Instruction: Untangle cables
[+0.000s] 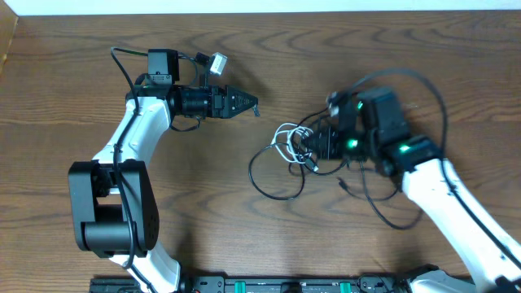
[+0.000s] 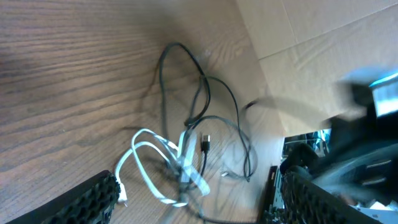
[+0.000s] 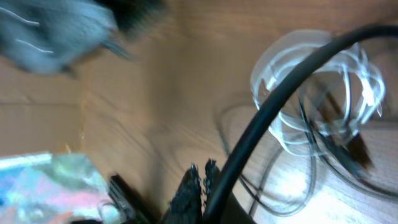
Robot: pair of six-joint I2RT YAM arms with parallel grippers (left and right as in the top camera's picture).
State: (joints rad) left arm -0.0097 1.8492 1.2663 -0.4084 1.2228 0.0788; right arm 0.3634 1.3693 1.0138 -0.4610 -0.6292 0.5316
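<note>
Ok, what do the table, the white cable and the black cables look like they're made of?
Table: wood or wood-look laminate, matte brown; grain lines show. White cable: probably plastic-sheathed, smooth; it holds soft loops. Black cables: likely plastic or rubber jacket, matte; thin, lying in loose curves.

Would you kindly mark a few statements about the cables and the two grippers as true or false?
1. The white cable lies in small loops tangled with black cables. True.
2. The left gripper holds the white cable. False: it is open, empty, and well apart from it.
3. The right gripper is shut. True.
4. The white cable rests on a blue cloth. False: it lies on the wooden table.
</note>
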